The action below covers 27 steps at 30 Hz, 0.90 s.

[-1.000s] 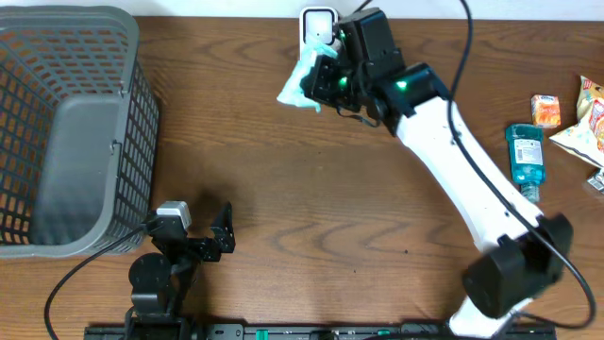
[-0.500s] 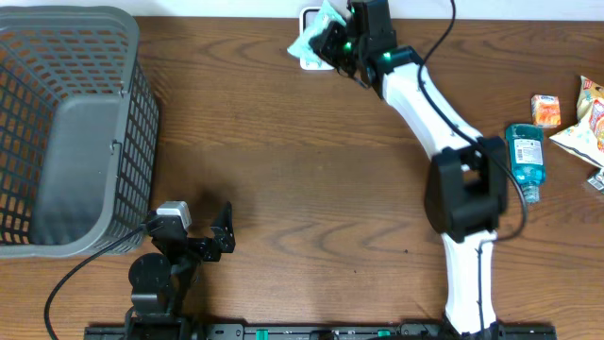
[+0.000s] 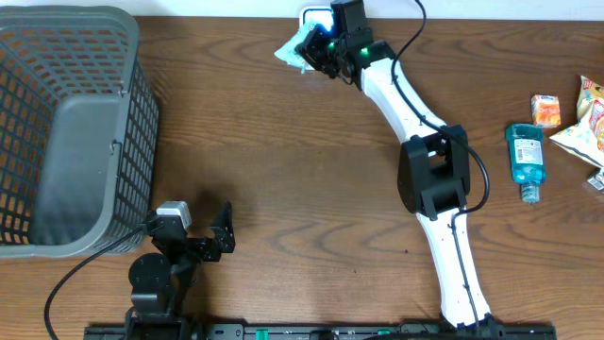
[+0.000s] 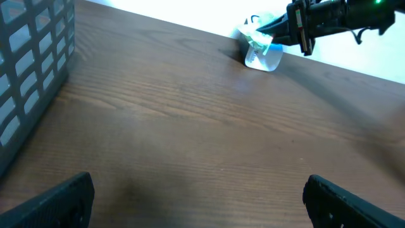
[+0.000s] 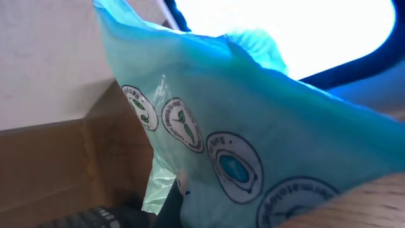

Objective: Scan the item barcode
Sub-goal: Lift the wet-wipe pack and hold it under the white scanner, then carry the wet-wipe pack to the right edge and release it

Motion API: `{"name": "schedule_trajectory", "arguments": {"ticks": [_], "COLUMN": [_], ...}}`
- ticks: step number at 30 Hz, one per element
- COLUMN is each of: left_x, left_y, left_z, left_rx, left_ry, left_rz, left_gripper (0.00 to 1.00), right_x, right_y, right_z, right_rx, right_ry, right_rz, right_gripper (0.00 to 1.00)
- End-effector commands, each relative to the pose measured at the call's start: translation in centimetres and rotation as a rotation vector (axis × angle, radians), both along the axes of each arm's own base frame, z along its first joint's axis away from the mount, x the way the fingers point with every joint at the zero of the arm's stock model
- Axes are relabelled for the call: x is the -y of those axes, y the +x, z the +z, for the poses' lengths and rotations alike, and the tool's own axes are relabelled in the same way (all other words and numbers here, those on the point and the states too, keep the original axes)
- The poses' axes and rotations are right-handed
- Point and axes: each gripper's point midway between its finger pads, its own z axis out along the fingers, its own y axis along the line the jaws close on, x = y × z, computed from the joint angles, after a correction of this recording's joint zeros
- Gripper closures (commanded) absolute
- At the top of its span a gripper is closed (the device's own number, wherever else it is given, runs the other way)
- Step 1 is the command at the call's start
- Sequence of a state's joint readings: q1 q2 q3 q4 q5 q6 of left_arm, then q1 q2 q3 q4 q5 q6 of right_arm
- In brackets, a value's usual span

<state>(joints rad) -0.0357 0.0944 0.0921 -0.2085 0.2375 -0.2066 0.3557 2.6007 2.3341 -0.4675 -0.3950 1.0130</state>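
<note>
The item is a light teal plastic packet [image 3: 288,52] with round printed logos; no barcode shows in any view. My right gripper [image 3: 311,49] is shut on the packet and holds it at the table's far edge, beside the white scanner [image 3: 317,14]. In the right wrist view the packet [image 5: 253,139] fills the frame, a dark finger [image 5: 190,212] shows at its lower edge, and the scanner's bright face [image 5: 285,31] lies behind it. The left wrist view has the packet [image 4: 262,54] far off. My left gripper [image 4: 202,199] is open over bare wood near the front left [image 3: 223,241].
A grey mesh basket [image 3: 75,123] stands at the left. At the right edge lie a blue mouthwash bottle [image 3: 524,156], a small orange box [image 3: 545,110] and snack packets [image 3: 587,127]. The right arm's white links [image 3: 415,123] cross the table's middle right.
The right arm has stretched farther toward the back edge and carried the packet down and back, beside the scanner. The left arm has not moved.
</note>
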Motion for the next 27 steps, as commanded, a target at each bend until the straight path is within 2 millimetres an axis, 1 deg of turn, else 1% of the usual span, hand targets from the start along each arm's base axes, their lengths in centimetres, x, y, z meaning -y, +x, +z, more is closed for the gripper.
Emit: {"name": "schedule_trajectory", "arguments": {"ticks": [1, 3, 4, 5, 6, 7, 8, 9, 10, 11, 13, 15, 17, 18, 20, 21, 23, 25, 27], "left_x": [0.1, 0.1, 0.1, 0.1, 0.1, 0.1, 0.1, 0.1, 0.1, 0.1, 0.1, 0.1, 0.1, 0.1, 0.1, 0.1, 0.1, 0.1, 0.1], "left_y": [-0.2, -0.2, -0.2, -0.2, -0.2, -0.2, -0.2, -0.2, -0.2, -0.2, -0.2, -0.2, -0.2, -0.2, -0.2, -0.2, -0.2, -0.2, -0.2], "left_z": [-1.2, -1.2, -1.2, -1.2, -1.2, -1.2, -1.2, -1.2, -1.2, -1.2, -1.2, -1.2, -1.2, -1.2, -1.2, -1.2, -1.2, -1.2, -1.2], "left_rx": [-0.032, -0.032, -0.032, -0.032, -0.032, -0.032, -0.032, -0.032, -0.032, -0.032, -0.032, -0.031, -0.032, -0.032, -0.032, -0.032, -0.032, -0.032, -0.032], "left_ry": [0.002, 0.002, 0.002, 0.002, 0.002, 0.002, 0.002, 0.002, 0.002, 0.002, 0.002, 0.002, 0.002, 0.002, 0.002, 0.002, 0.002, 0.002, 0.002], "left_rz": [-0.008, -0.008, -0.009, -0.009, -0.009, -0.008, -0.008, -0.009, -0.009, -0.008, -0.008, -0.009, -0.008, -0.008, -0.008, -0.008, -0.008, -0.009, -0.008], "left_gripper": [0.02, 0.02, 0.02, 0.02, 0.02, 0.02, 0.02, 0.02, 0.02, 0.02, 0.02, 0.02, 0.02, 0.02, 0.02, 0.02, 0.02, 0.03, 0.02], "right_x": [1.3, 3.4, 5.5, 6.7, 9.1, 10.2, 13.0, 14.1, 16.6, 17.6, 23.6, 30.2, 34.7, 36.5, 39.3, 40.3, 42.7, 44.4, 46.5], "right_y": [0.2, -1.0, -2.0, -2.6, -3.8, -4.3, -5.4, -5.7, -6.5, -6.8, -8.2, -9.2, -10.1, -10.4, -10.6, -10.4, -9.8, -9.4, -9.1], "right_z": [2.8, 3.3, 3.8, 4.1, 4.5, 4.6, 5.0, 5.0, 4.8, 4.5, 2.9, 1.5, 1.0, 0.6, -0.2, -0.5, -0.8, -0.8, -0.6], "right_rx": [0.048, 0.005, -0.034, -0.057, -0.097, -0.11, -0.128, -0.131, -0.129, -0.131, -0.204, -0.317, -0.399, -0.424, -0.436, -0.432, -0.417, -0.402, -0.388], "right_ry": [-0.063, -0.14, -0.196, -0.227, -0.285, -0.312, -0.384, -0.415, -0.499, -0.539, -0.741, -0.959, -1.08, -1.118, -1.137, -1.136, -1.124, -1.103, -1.096], "right_rz": [0.03, 0.052, 0.053, 0.054, 0.065, 0.075, 0.106, 0.125, 0.188, 0.218, 0.264, 0.223, 0.162, 0.156, 0.182, 0.175, 0.106, 0.045, -0.025], "right_gripper": [0.99, 0.99, 0.99, 0.99, 0.99, 0.99, 0.99, 0.99, 0.99, 0.99, 0.99, 0.99, 0.99, 0.99, 0.99, 0.99, 0.99, 0.99, 0.99]}}
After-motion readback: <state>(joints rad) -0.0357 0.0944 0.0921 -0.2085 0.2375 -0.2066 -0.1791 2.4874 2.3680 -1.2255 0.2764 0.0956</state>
